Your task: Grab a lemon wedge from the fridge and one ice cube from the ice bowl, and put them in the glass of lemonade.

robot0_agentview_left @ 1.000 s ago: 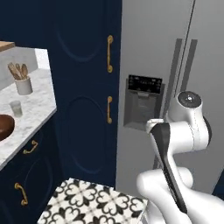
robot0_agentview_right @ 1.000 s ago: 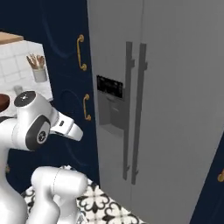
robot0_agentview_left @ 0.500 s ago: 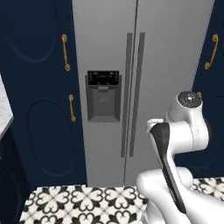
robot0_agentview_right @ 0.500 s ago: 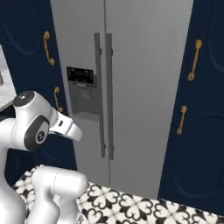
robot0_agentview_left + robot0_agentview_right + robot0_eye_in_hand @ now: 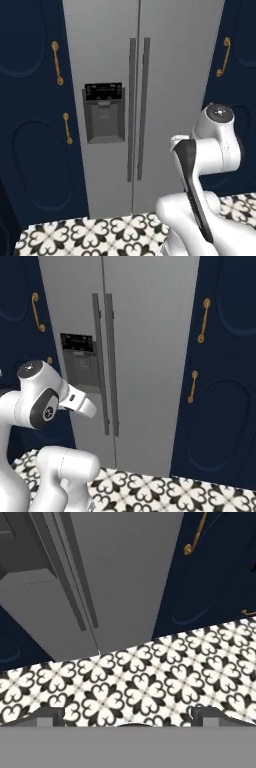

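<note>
The tall grey fridge (image 5: 175, 75) (image 5: 150, 331) stands straight ahead with both doors shut. Its two long dark vertical handles (image 5: 138, 105) (image 5: 105, 361) meet at the middle seam, and the black dispenser panel (image 5: 104, 117) (image 5: 77, 351) sits in the left door. In the hand view the fridge (image 5: 125, 562) rises above the floor, and my gripper (image 5: 129, 719) hangs open with nothing between its fingertips (image 5: 50, 717), well short of the doors. The lemon wedge, ice cube, ice bowl and glass of lemonade are out of view.
Navy cabinets with brass handles flank the fridge on the left (image 5: 35, 125) and on the right (image 5: 220, 381). Black-and-white patterned floor tiles (image 5: 150, 682) run up to the fridge's foot.
The whole picture has shifted: the base has turned to the right, the counter has slid out on the left and the fridge now fills the middle. The arm holds the same pose, gripper still open.
</note>
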Available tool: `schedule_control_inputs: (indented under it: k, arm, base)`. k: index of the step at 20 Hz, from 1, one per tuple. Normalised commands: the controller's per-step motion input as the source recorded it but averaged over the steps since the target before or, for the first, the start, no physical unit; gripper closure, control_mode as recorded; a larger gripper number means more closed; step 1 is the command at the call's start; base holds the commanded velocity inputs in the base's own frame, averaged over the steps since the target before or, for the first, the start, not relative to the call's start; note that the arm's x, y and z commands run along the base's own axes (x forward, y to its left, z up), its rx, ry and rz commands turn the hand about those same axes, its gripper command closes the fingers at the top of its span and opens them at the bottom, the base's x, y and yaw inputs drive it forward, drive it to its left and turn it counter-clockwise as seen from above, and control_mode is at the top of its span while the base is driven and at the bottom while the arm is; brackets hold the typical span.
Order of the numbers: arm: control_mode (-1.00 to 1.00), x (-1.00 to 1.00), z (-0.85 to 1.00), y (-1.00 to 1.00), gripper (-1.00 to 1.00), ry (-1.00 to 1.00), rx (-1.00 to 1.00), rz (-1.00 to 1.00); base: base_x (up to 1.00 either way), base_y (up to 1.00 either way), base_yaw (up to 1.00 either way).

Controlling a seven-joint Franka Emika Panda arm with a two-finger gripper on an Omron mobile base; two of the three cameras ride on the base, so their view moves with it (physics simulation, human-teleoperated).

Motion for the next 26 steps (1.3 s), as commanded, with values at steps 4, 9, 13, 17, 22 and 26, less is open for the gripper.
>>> schedule_control_inputs:
  k: [4,9,13,17,22,26]
  arm:
    - [1.0,0.0,0.0,0.0,-1.0,0.0,0.0,0.0]
    - [1.0,0.0,0.0,0.0,-1.0,0.0,0.0,0.0]
    - [1.0,0.0,0.0,0.0,-1.0,0.0,0.0,0.0]
    - [1.0,0.0,0.0,0.0,-1.0,0.0,0.0,0.0]
    - [1.0,0.0,0.0,0.0,-1.0,0.0,0.0,0.0]
    - [1.0,0.0,0.0,0.0,-1.0,0.0,0.0,0.0]
  base:
    - [-0.01,0.65,0.0]
    - [0.0,0.46,0.0]
    - [0.0,-0.16,0.0]
    - [0.0,-0.31,0.0]
    - [0.0,-0.33,0.0]
    - [0.0,-0.11,0.0]
